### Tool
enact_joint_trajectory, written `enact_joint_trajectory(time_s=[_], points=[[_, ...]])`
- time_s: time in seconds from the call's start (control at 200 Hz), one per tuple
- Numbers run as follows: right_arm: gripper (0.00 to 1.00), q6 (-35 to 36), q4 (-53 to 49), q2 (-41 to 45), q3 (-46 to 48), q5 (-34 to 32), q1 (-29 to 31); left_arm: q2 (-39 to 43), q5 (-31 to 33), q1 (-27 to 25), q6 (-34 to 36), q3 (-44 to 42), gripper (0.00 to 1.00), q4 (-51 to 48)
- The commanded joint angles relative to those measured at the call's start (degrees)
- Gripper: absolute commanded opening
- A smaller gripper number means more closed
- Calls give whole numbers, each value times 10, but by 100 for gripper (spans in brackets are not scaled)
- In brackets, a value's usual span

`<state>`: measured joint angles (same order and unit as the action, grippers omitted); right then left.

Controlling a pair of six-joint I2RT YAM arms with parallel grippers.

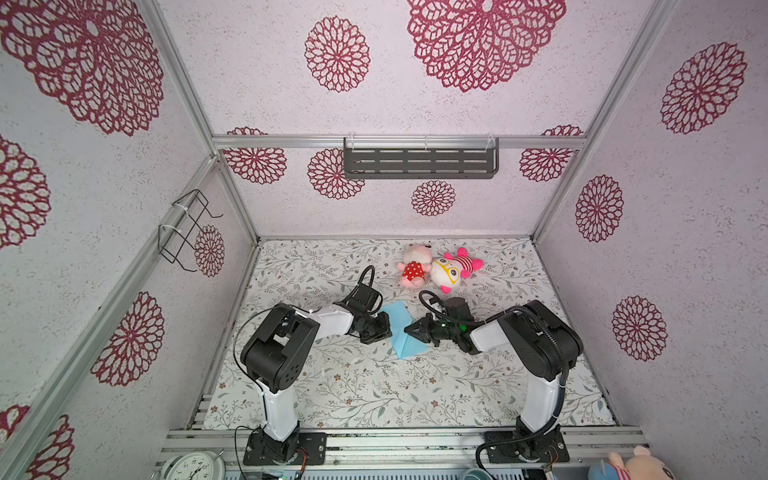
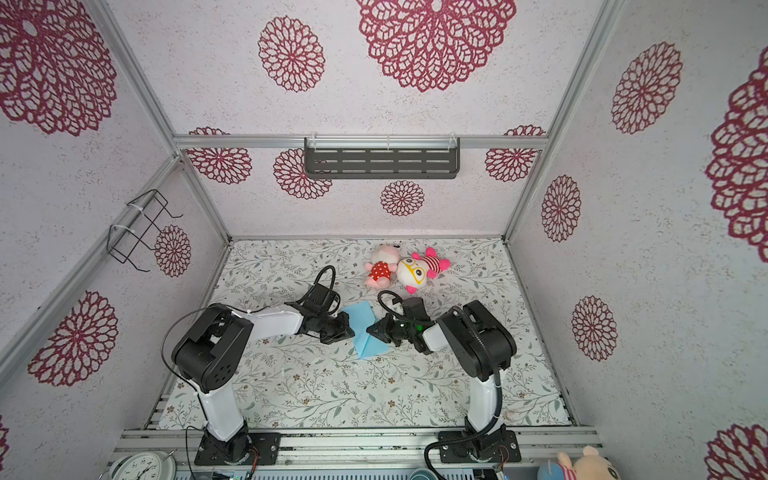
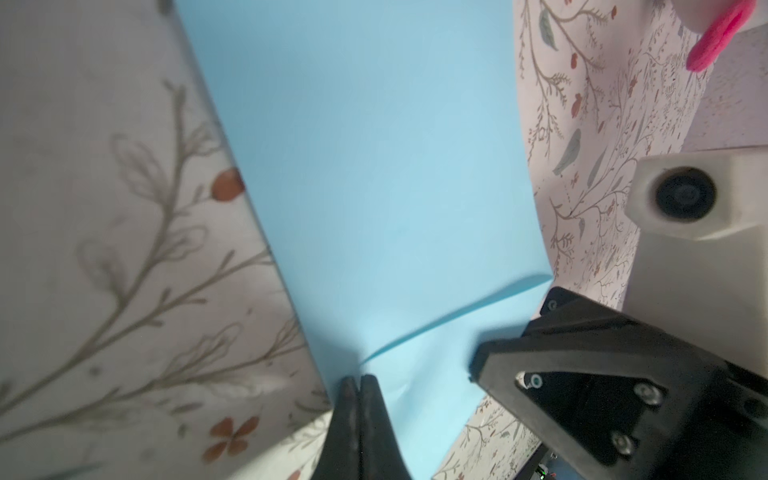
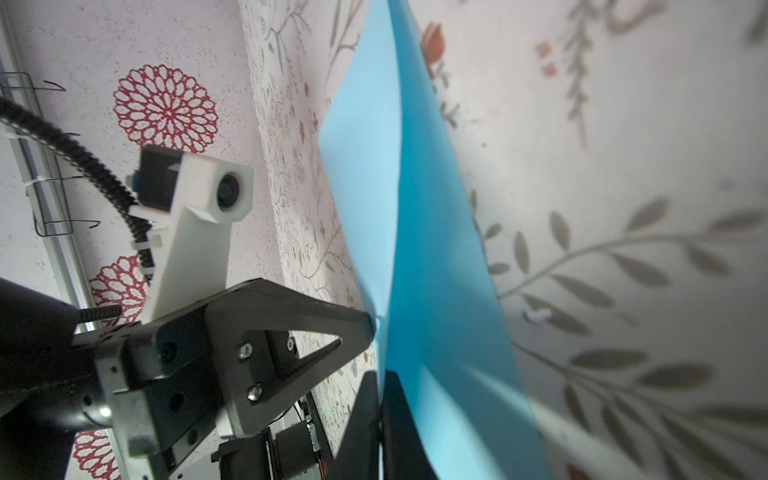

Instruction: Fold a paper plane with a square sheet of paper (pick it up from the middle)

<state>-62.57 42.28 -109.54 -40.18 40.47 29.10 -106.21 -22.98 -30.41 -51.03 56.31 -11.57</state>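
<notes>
Top views overhead, looking down; wrist views close on paper (image 3: 374, 166).

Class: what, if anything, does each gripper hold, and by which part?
Both are shut on the blue paper: the left gripper about midway along its left edge, the right gripper on a raised fold in its middle.

A robotics lab test cell: aluminium frame (image 1: 291, 142), wallpapered panels (image 1: 665, 232), robot arms (image 1: 279, 401) bolted at a floral counter (image 1: 374, 386).

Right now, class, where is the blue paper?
In both top views, the blue paper sits mid-table between the left tool and the right tool, both shut on it.
</notes>
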Motion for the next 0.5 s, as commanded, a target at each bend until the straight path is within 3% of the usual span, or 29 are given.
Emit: enact_joint_trajectory(time_s=[0.0,0.275,0.385,0.495], points=[[4,4,64,24,11,-8,3,65,13,15,-9,-26,10,-1],[2,-45,140,78,20,1,4,191,-37,23,-107,-165,67,203],[2,-68,157,96,16,7,3,207,-59,19,-149,-213,81,309],[2,-95,175,110,12,14,4,207,-80,12,-177,-236,87,408]])
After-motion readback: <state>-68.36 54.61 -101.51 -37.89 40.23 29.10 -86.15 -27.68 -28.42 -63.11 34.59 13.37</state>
